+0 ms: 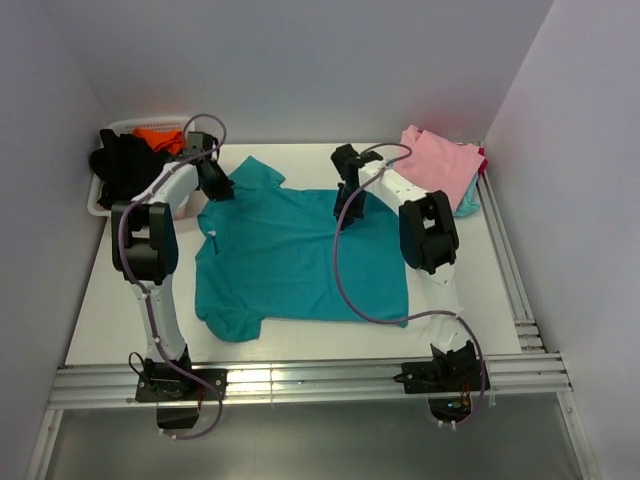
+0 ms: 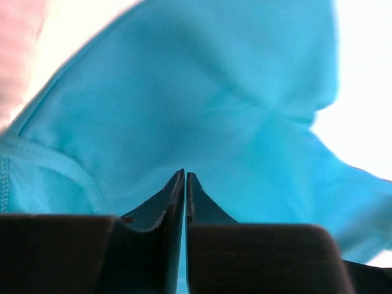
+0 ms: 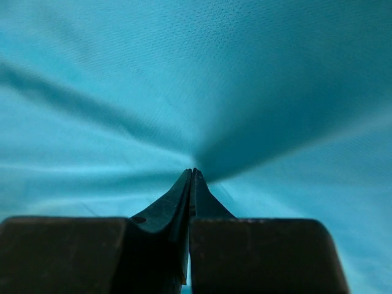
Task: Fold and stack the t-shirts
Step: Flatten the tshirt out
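Note:
The teal t-shirt (image 1: 290, 255) lies spread flat in the middle of the table, neck to the left. My left gripper (image 1: 218, 190) is at its far left sleeve, just above the teal cloth (image 2: 202, 104), holding nothing. My right gripper (image 1: 345, 215) is on the right part of the shirt's body, shut on the teal cloth (image 3: 122, 92), with folds running out from its tips. A folded pink t-shirt (image 1: 440, 165) lies on a pale aqua one (image 1: 468, 206) at the far right corner.
A white basket (image 1: 106, 187) with black and orange clothes stands at the far left corner. A metal rail (image 1: 300, 382) runs along the near table edge, and another rail (image 1: 512, 260) along the right edge.

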Controlling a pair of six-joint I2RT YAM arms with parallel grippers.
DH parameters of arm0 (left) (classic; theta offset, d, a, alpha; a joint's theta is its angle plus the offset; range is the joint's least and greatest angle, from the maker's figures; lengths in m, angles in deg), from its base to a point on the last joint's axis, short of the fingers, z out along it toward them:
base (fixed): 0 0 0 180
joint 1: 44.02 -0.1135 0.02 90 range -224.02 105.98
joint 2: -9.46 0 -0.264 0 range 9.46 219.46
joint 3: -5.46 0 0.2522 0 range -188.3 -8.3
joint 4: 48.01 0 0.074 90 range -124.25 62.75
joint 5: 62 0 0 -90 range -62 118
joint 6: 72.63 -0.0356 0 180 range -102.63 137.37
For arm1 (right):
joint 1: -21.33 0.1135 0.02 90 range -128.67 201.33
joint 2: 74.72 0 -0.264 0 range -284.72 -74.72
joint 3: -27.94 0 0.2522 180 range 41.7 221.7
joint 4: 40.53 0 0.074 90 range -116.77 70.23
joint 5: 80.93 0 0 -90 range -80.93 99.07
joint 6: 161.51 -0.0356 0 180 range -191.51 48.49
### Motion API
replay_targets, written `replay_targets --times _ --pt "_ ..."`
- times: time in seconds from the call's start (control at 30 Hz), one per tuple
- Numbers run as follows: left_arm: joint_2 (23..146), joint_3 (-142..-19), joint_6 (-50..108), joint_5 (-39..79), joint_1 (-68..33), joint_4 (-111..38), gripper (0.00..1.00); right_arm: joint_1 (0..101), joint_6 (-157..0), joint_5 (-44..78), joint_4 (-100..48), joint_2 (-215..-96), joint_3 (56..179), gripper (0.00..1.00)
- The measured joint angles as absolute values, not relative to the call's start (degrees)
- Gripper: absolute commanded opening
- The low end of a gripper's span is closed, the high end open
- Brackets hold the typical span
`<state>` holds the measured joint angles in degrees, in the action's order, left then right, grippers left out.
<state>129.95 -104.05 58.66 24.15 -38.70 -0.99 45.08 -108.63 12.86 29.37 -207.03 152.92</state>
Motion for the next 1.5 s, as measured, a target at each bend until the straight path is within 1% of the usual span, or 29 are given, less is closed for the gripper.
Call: replay_targets --times 0.07,0.1,0.13,0.17,0.2,0.27,0.3,0.37,0.47,0.57,0.6,0.67,0.7,0.73,0.77,0.8,0.83,1.0,1.17,1.33,1.47,1.5 --pt "129.0 -106.8 58.4 24.2 -38.5 -0.9 0.23 45.1 -108.0 12.0 29.5 -205.7 152.9 0.00" --pt "128.4 -108.0 58.3 24.2 -38.4 -1.1 0.27 45.1 -107.8 11.6 29.4 -205.1 152.9 0.05" --pt "127.5 -109.0 58.3 24.3 -38.3 -1.1 0.36 45.1 -107.5 11.4 29.4 -204.4 152.9 0.13" --pt "126.5 -109.4 58.1 24.5 -38.2 -1.0 0.43 45.1 -107.3 11.2 29.5 -203.8 152.9 0.22" --pt "125.3 -109.5 58.2 24.7 -38.0 -0.9 0.64 45.1 -107.0 11.0 29.5 -203.1 152.9 0.42" --pt "122.7 -109.3 57.9 25.1 -37.7 -0.3 0.93 45.1 -106.4 10.5 29.5 -201.6 152.4 0.55" --pt "121.3 -108.8 58.1 25.3 -37.5 -0.2 0.99 45.1 -106.2 10.1 29.4 -200.5 151.7 0.61" --pt "116.9 -105.6 58.4 26.0 -37.0 -0.4 0.99 45.1 -105.7 9.2 29.4 -197.2 149.0 0.63" --pt "108.3 -97.2 58.5 27.9 -35.7 -0.1 0.99 45.1 -105.5 7.9 28.3 -189.7 141.2 0.63" --pt "100.0 -86.4 58.6 28.9 -33.8 -1.6 0.97 45.1 -105.9 7.9 26.6 -181.0 130.3 0.57" --pt "96.9 -81.4 58.8 29.1 -33.0 -2.2 0.95 45.1 -106.2 8.2 25.8 -178.0 126.2 0.46" --pt "92.8 -72.9 59.1 29.1 -31.9 -3.1 0.93 45.6 -107.1 8.8 23.9 -173.7 118.4 0.38" --pt "91.5 -69.3 59.3 29.1 -31.6 -2.8 0.91 45.9 -107.7 9.1 23.4 -172.3 114.9 0.27" --pt "90.8 -66.5 59.5 29.0 -31.4 -3.0 0.90 46.6 -108.2 9.5 22.8 -171.6 111.9 0.23" --pt "90.5 -64.0 59.6 29.0 -31.4 -2.7 0.88 47.3 -108.6 9.8 22.2 -171.4 109.8 0.17" --pt "90.6 -61.9 59.7 29.0 -31.3 -2.7 0.84 48.3 -109.1 10.3 21.4 -171.6 107.7 0.04" --pt "90.9 -60.6 59.7 28.9 -31.3 -2.8 0.83 49.2 -109.4 10.7 20.7 -171.9 106.1 0.01" --pt "92.7 -57.4 60.1 28.9 -31.0 -4.1 0.82 53.5 -110.9 11.9 17.2 -173.9 103.0 0.00" --pt "92.9 -54.0 60.1 29.0 -30.3 -5.1 0.82 54.4 -111.4 13.0 13.9 -175.3 101.9 0.00" --pt "90.1 -52.7 60.1 30.3 -30.1 -3.1 0.90 54.8 -111.6 12.6 13.7 -174.8 101.6 0.00" --pt "81.3 -58.8 59.8 33.6 -29.2 3.2 0.92 56.3 -111.9 10.1 16.9 -172.9 102.9 0.00" --pt "78.7 -60.9 59.5 34.3 -29.0 3.8 0.99 56.7 -112.1 9.2 18.2 -171.7 104.0 0.00"
